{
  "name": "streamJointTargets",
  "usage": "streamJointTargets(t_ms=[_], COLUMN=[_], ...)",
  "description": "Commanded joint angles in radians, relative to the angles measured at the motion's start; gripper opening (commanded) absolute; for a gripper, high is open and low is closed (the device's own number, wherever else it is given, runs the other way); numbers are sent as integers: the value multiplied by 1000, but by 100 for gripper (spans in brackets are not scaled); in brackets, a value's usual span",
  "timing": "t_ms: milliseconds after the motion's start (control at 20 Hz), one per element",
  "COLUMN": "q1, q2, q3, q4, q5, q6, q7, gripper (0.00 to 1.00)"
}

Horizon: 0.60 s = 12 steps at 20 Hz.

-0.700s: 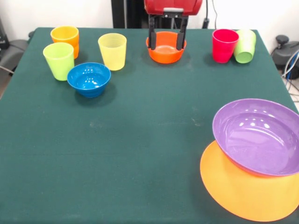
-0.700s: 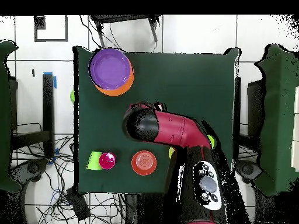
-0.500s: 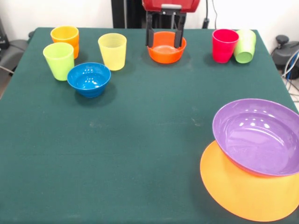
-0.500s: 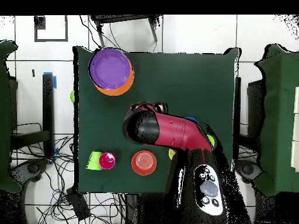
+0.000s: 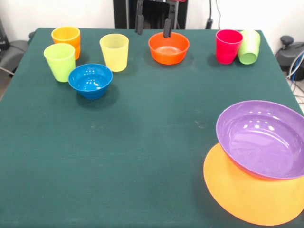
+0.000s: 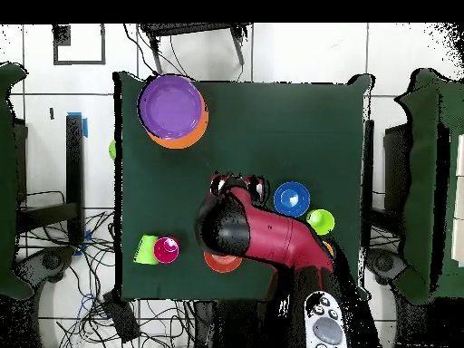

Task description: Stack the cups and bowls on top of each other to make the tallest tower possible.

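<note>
Resting nearest, at the worktop's point(image 5: 142, 156) right front corner: purple bowl point(image 5: 263, 140), mouth up, sitting off-centre on the large orange-yellow bowl point(image 5: 247, 202), which forms the base of the tower.

Standing farther back on the left: blue bowl point(image 5: 90, 80), mouth up, just beside the lime cup point(image 5: 60, 61); behind these, orange cup point(image 5: 66, 37) and yellow cup point(image 5: 114, 51), all upright, wide mouths facing up, long axes running vertically.

Sitting in the far row at centre: red-orange bowl point(image 5: 168, 47), mouth up, being round and so showing no long axis across the worktop, only a vertical axis of symmetry. Well to its right: red cup point(image 5: 228, 46) standing upright, with the green cup point(image 5: 249, 46) lying on its side beside it.

Hanging at the far edge, above and just left of the red-orange bowl: pincer point(image 5: 153, 24), spread wide and holding nothing.

Judging the step in hand as fetching the red-orange bowl: doing it well by lowering one finger inside and one outside the rim, closing on the wall, lifting straight up, and keeping the mouth level while carrying it toward the purple bowl; centring it there before releasing, and passing clear of the yellow cup on the way.
</note>
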Motion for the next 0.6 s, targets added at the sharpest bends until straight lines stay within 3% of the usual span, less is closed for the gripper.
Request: streamJointTargets(t_ms=[50, 250, 600], q1=[-1, -36, -68], q2=[24, 57, 161], q3=[23, 59, 85], q4=[154, 182, 201], q5=[39, 56, 14], q6=[3, -57, -188], q7=[245, 321, 427], gripper=[100, 100, 100])
